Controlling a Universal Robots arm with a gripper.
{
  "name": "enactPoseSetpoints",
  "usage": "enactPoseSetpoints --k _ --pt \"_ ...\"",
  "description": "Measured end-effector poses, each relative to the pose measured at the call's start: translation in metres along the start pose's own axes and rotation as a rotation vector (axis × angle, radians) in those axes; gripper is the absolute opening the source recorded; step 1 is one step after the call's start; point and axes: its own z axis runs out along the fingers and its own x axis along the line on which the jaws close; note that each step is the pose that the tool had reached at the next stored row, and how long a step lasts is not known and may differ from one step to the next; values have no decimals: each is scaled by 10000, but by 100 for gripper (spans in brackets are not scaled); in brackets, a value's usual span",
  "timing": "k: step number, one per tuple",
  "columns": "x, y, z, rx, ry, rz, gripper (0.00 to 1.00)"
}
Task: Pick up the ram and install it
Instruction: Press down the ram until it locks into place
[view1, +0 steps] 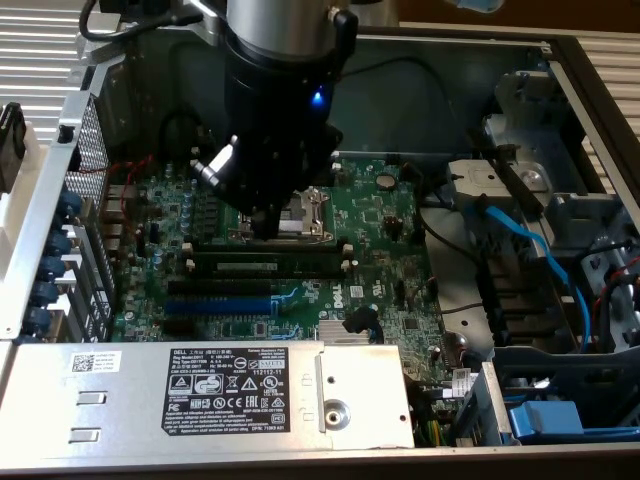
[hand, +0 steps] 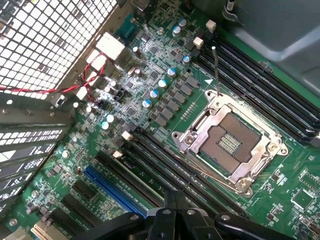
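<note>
Ram (view1: 268, 266) is seen lying along a memory slot just below the CPU socket (view1: 298, 212) in the exterior view, level between the white latches at either end, so it is judged to be seated or nearly so (whether the latches have fully clicked cannot be told). The gripper (hand: 176, 210) is held above the motherboard (view1: 390, 225) over the socket area, its fingers (hand: 170, 202) closed together with nothing between them. In the wrist view the fingers are seen pressed shut above the dark slots (hand: 165, 167). Little is judged to be left beyond confirming the seating.
</note>
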Motion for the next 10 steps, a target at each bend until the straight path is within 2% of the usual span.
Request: enactPoseSetpoints --k 4,10 --pt "0 0 0 -19 7 416 10" --pt "0 0 0 -12 40 991 10"
